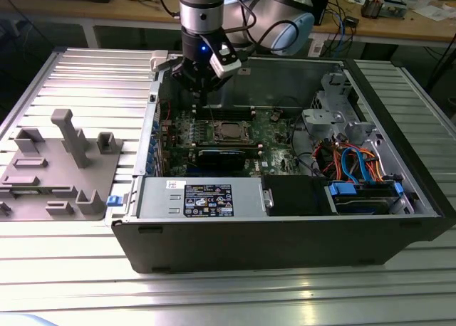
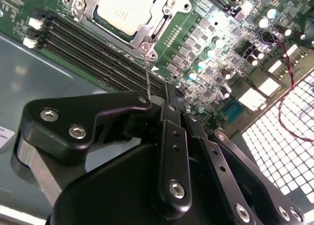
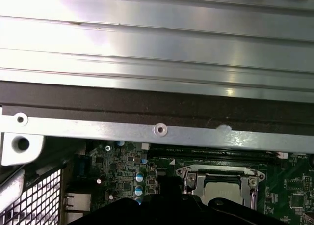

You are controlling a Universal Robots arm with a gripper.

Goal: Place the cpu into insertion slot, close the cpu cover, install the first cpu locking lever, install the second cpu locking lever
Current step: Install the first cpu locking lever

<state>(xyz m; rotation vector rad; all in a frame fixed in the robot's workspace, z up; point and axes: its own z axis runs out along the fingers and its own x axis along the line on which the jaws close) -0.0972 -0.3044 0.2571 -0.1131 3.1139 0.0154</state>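
The cpu (image 2: 121, 9) lies flat in its slot on the green board (image 2: 218, 36), a little way past the jaw tips. The cpu cover (image 2: 147, 36) is down over its edges like a frame. One thin lever (image 2: 146, 70) sticks up from the cover's corner nearest the jaws and ends right beside the tips of the gripper (image 2: 167, 90), but I cannot tell if they touch it. The jaws look pressed together, and in the exterior view they point down inside the open case (image 1: 285, 233), near its back wall.
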